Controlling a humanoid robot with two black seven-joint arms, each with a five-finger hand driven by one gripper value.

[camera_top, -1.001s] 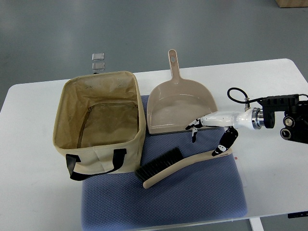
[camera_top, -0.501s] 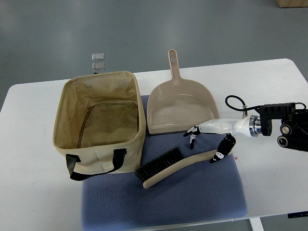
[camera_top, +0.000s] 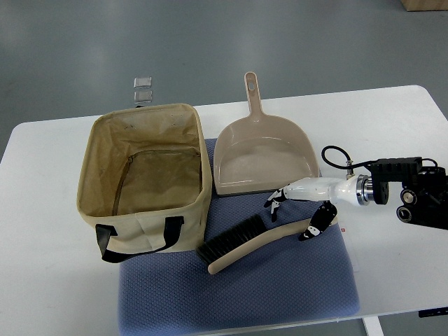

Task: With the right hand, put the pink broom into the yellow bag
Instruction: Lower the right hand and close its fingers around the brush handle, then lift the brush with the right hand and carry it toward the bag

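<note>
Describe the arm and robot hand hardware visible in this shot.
Only the right arm shows. The robot hand has a glossy white shell with black fingers bearing small white marks. A silver metal ring joins its wrist to a black forearm with round fittings. A black cable loops from the wrist area to the forearm.

Pale beige-pink broom [camera_top: 262, 240] lying flat and slanted on the blue mat, dark bristles at its left end pointing toward the bag, yellow-tan fabric bag [camera_top: 143, 178] standing open and upright just left, black handles hanging.
</note>
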